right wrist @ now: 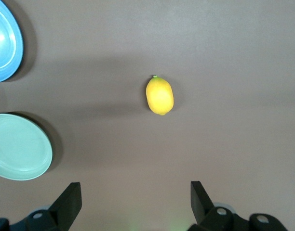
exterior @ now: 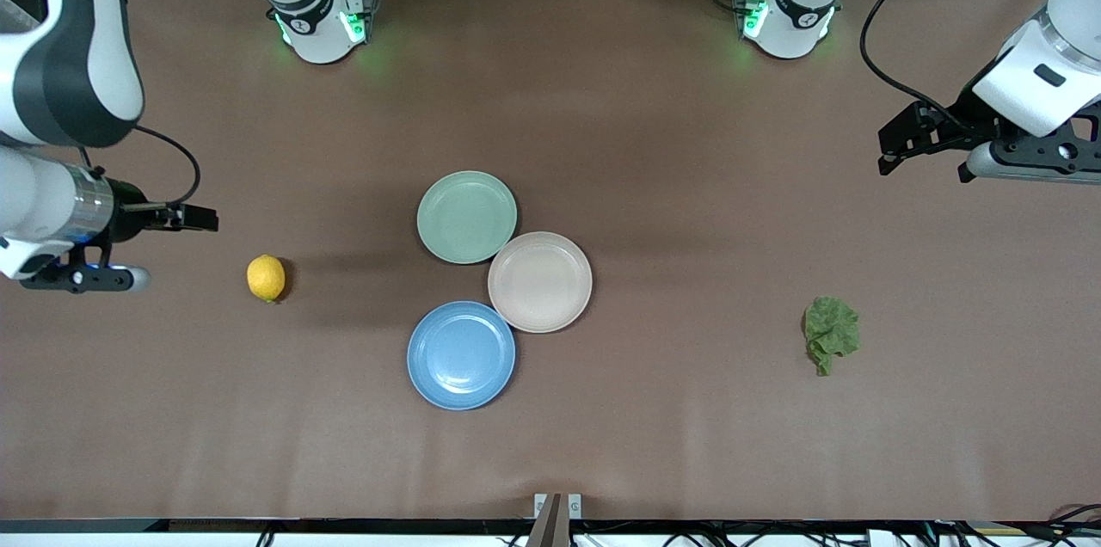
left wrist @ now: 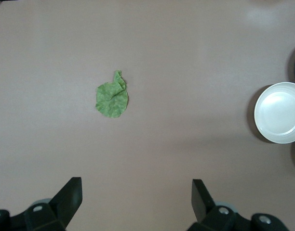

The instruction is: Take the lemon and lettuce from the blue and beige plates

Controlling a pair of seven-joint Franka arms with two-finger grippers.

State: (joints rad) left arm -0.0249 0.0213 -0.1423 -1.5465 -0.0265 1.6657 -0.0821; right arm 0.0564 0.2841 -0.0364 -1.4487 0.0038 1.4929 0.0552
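- lemon (exterior: 266, 278) on bare table (exterior: 688, 143), toward right arm's end, well apart from plates
- lettuce (exterior: 831, 334) on table toward left arm's end
- blue plate (exterior: 461, 355), beige plate (exterior: 540, 281), mint plate (exterior: 467, 217) clustered mid-table, touching, all 3 empty
- right gripper (right wrist: 135, 199) over table near lemon, jaws spread, holding nothing
- left gripper (left wrist: 137, 197) over its table end, jaws spread, holding nothing

Lemon (exterior: 266, 278) and lettuce (exterior: 832, 334) lie on the table, off both plates (exterior: 461, 355).

Front overhead; wrists look down, sharing plates (exterior: 539, 281).
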